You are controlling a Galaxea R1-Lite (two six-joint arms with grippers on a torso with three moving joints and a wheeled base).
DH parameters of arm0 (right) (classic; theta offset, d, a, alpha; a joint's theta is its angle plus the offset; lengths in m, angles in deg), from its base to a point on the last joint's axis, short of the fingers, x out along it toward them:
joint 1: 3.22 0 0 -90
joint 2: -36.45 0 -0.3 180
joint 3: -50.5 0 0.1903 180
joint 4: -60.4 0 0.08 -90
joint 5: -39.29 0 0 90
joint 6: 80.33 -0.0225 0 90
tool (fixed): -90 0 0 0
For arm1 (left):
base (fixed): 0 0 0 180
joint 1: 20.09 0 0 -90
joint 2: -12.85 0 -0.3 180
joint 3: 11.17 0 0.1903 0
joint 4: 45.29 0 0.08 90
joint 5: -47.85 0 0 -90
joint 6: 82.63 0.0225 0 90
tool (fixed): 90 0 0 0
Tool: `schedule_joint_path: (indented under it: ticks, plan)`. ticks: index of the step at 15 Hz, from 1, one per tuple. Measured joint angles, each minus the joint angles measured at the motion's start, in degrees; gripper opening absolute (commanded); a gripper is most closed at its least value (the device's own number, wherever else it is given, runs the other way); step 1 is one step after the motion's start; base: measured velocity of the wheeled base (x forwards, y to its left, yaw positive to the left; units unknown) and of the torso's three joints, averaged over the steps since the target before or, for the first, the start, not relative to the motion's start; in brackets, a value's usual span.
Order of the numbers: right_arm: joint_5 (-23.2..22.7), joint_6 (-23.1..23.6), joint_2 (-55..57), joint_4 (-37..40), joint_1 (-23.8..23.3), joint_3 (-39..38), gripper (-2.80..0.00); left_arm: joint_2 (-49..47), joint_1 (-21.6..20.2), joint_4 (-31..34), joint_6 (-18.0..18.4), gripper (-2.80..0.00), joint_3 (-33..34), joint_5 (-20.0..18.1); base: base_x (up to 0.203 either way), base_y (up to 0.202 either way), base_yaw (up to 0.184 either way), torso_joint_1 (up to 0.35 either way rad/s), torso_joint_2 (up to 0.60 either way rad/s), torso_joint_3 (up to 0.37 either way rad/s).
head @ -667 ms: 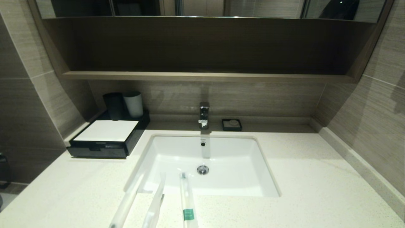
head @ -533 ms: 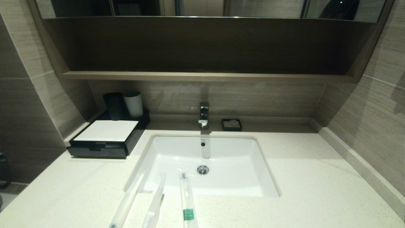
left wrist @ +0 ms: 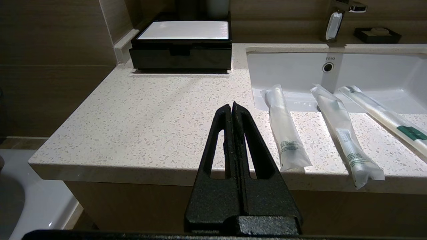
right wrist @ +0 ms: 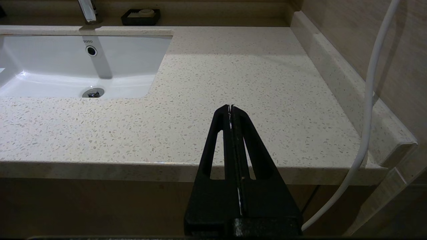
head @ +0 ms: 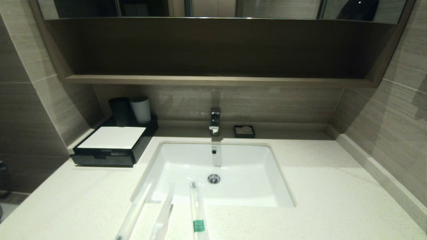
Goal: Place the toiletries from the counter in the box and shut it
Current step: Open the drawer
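Three wrapped toiletries lie side by side at the counter's front edge, their far ends reaching over the sink rim: a left one, a middle one and a right one with a green band. The black box with its white top sits at the counter's back left, drawer pushed in. My left gripper is shut and empty, held low before the counter's front edge, left of the toiletries. My right gripper is shut and empty before the counter's right part.
A white sink fills the middle, with a chrome tap behind it. A black cup and a white cup stand behind the box. A small black soap dish sits right of the tap. A white cable hangs at the right wall.
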Motion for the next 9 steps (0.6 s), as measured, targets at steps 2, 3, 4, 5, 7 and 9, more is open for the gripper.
schedule_joint_path:
  ticks: [2, 3, 4, 5, 7, 9]
  plan:
    - [-0.02, 0.03, 0.0, 0.02, 0.0, 0.0, -2.8, 0.0, -0.02, -0.02, 0.04, -2.8, 0.0, 0.0, 0.0, 0.0, 0.0, 0.0, 0.0, 0.0]
    - [0.0, 0.03, 0.0, 0.02, 0.0, 0.0, -2.8, 0.0, -0.02, -0.09, -0.02, -2.8, 0.0, 0.0, 0.0, 0.0, 0.0, 0.0, 0.0, 0.0]
    - [-0.02, 0.03, 0.0, 0.0, 0.0, 0.0, -2.8, 0.0, 0.0, -0.13, 0.01, -2.8, 0.0, 0.01, 0.0, 0.0, 0.0, 0.0, 0.0, 0.0]
    - [0.0, 0.01, 0.0, 0.0, 0.0, 0.0, -2.8, 0.0, 0.0, -0.08, 0.14, -2.8, 0.0, 0.0, 0.0, 0.0, 0.0, 0.0, 0.0, 0.0]
    - [0.0, 0.01, 0.0, 0.02, 0.0, 0.0, -2.8, 0.0, 0.0, 0.06, 0.17, -2.8, 0.0, 0.06, 0.0, 0.0, 0.0, 0.0, 0.0, 0.0]
    - [-0.02, 0.03, 0.0, 0.0, 0.0, 0.0, -2.8, 0.0, 0.0, 0.44, 0.14, -2.8, 0.0, 0.11, 0.0, 0.0, 0.0, 0.0, 0.0, 0.0]
